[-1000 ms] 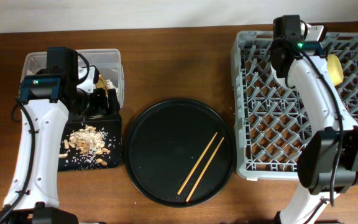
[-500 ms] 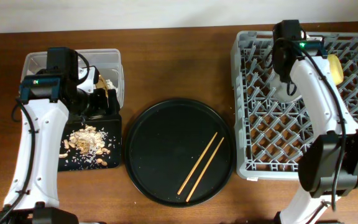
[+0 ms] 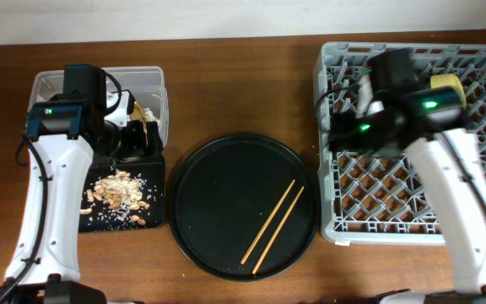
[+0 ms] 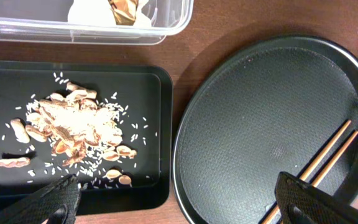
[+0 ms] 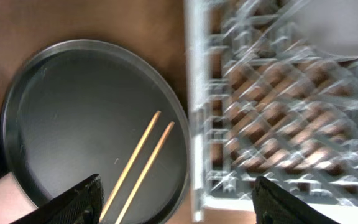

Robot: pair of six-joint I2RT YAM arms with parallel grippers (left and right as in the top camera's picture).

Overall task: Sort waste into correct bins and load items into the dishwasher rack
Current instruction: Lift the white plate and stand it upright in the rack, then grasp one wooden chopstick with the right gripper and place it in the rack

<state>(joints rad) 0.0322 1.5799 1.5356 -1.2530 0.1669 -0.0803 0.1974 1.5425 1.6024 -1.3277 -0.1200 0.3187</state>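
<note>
Two wooden chopsticks (image 3: 269, 220) await racking.
Our left gripper (image 4: 179, 205) and right gripper (image 5: 176, 199) gape empty, the right poised above to take them.

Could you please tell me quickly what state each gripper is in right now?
Left gripper: open, holding nothing.
Right gripper: open, holding nothing.

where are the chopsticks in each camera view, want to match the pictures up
Overhead: the chopsticks lie just below centre, on the right half of the round black tray.
Left wrist: chopsticks at the lower right, on the tray's right side.
Right wrist: chopsticks in the lower left part, on the tray's right side.
Shared landmark: the round black tray under them.
</note>
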